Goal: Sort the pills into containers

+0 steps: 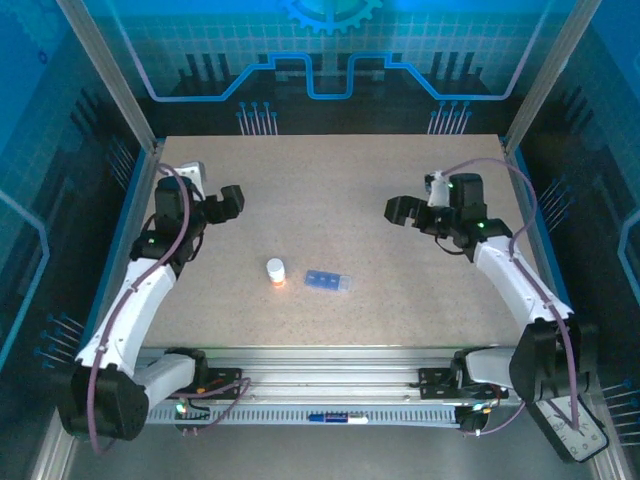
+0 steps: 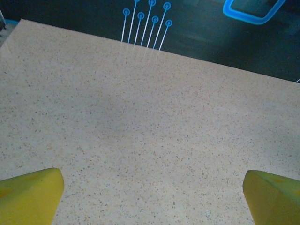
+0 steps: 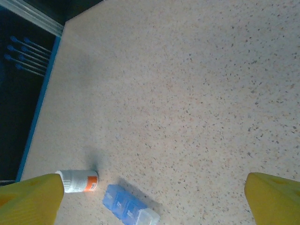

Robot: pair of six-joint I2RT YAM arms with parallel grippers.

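- Left hand (image 2: 150, 199): spread wide, empty, over bare desk (image 2: 140, 117).
- Right hand (image 3: 152, 199): spread wide, empty (pill box (image 3: 123, 204) and bottle (image 3: 77, 181) well apart from it).

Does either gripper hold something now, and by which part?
Nothing is held. The left gripper and right gripper are both open, away from the bottle and the pill box.

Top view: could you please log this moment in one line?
left gripper open | right gripper open | bottle left of pill box, apart | nothing held
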